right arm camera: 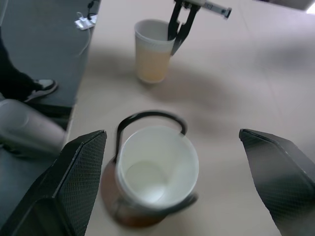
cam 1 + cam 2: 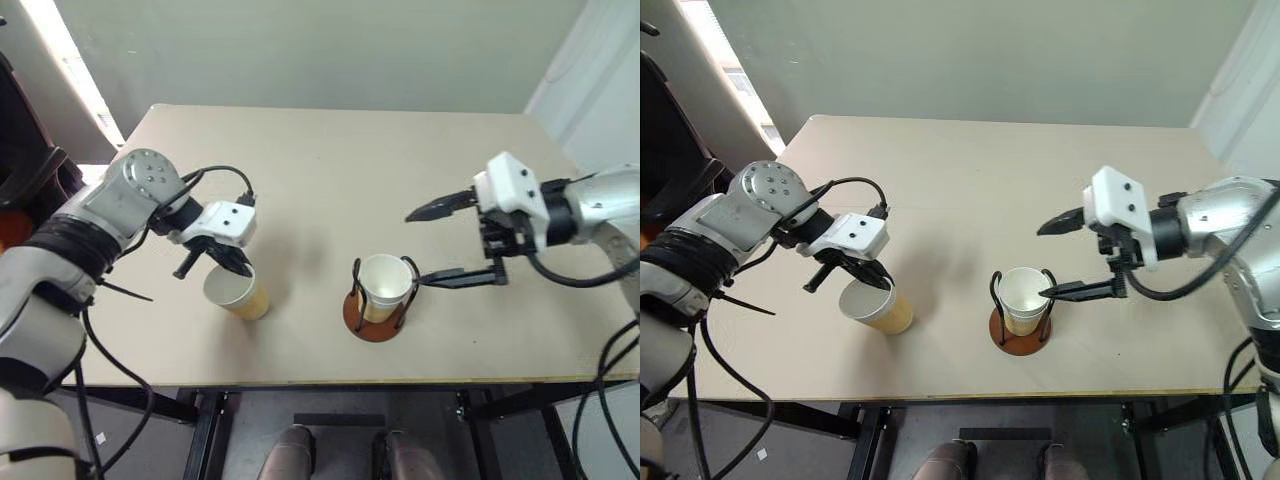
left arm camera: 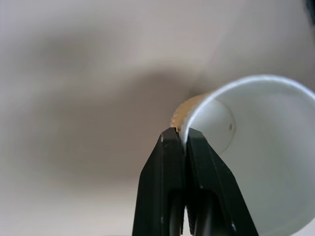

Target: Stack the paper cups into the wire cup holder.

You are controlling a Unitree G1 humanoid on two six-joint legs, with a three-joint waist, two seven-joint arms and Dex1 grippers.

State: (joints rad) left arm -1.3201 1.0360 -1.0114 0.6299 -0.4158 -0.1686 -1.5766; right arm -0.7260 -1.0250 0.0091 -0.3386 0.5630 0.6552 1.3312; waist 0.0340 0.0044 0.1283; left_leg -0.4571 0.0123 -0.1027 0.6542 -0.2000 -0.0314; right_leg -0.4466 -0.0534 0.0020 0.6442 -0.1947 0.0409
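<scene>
On the near left of the table (image 2: 330, 170), left claw (image 2: 228, 262) pinched on the rim of a loose paper cup (image 2: 238, 293), one finger inside the mouth and one outside (a wall grip, probably so the cup can be lifted and dropped straight down). Just right of it, near the front edge, the wire cup holder (image 2: 366, 322), already carrying a cup (image 2: 384, 285) between its loops. Right claw (image 2: 437, 245) spread wide and empty over the holder, apparently still in the drop path.
</scene>
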